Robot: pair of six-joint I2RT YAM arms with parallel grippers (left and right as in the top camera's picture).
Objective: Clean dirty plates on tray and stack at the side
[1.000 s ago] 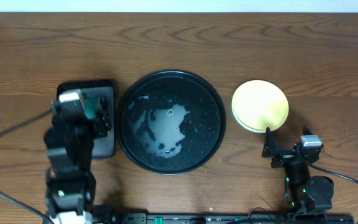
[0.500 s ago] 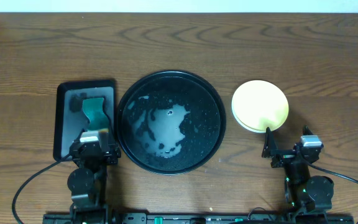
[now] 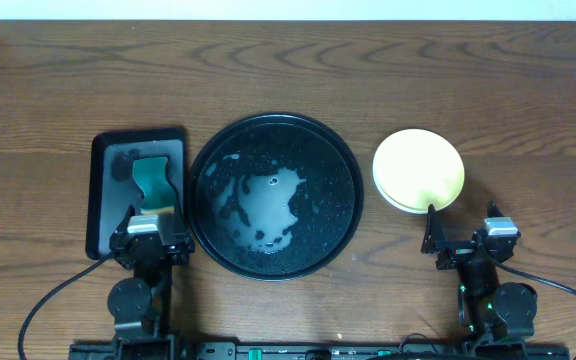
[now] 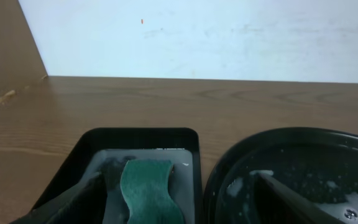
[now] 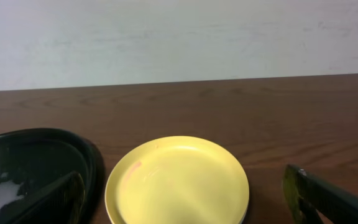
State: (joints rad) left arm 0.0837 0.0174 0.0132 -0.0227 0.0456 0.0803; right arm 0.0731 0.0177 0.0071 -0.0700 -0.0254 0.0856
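Yellow-topped plates (image 3: 418,168) apparently stacked right of tray (image 3: 336,165)

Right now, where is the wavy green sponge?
In the overhead view, the wavy green sponge lies inside the small black rectangular tray on the left side, just left of the large round black tray.

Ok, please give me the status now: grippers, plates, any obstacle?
Left gripper open, empty; right gripper open, empty. Plates stacked right of tray, yellow on top; tray wet, no plates. Nothing in the way.

Dark wood-grain table (image 3: 388,70) against a plain, evenly lit white wall (image 4: 229,37).
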